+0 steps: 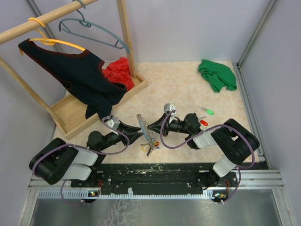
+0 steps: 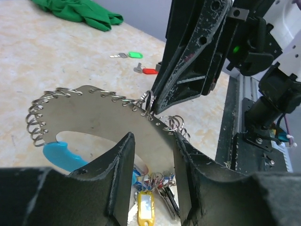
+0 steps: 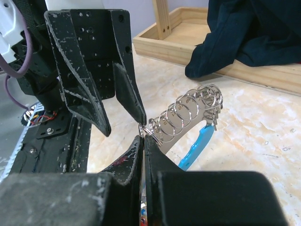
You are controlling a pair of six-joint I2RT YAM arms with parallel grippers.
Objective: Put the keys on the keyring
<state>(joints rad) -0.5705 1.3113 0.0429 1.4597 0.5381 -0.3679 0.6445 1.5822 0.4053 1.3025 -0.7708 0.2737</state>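
**While the keyring hangs pinched in the right gripper, both keys lie loose on the table**

Where the two arms meet just ahead of their bases, the right gripper (image 3: 142,140) has its jaws pressed together on the rim of the keyring (image 1: 145,127). It grips at one of the small wire loops along the edge and holds the keyring up on edge above the table (image 1: 178,89). The left gripper (image 2: 153,141) faces it from the other side with its jaws apart. Their tips stand at the keyring's edge, and I cannot tell whether they touch it. The light-blue segment (image 2: 60,154) sits on the low side of the loop. The cluster of tags (image 1: 150,147), a yellow tag (image 2: 145,207) among them, dangles beneath, near the tabletop.

Farther out, beyond the right arm, the red key (image 1: 203,122) and the green key (image 1: 208,111) lie flat, near each other but apart, well clear of the keyring. Past them a crumpled green cloth (image 1: 217,74) lies at the far right corner. At the far left a wooden rack (image 1: 70,115) carries a dark garment (image 1: 77,70) on a yellow hanger (image 1: 51,41), with a red cloth (image 1: 120,71) in its tray.
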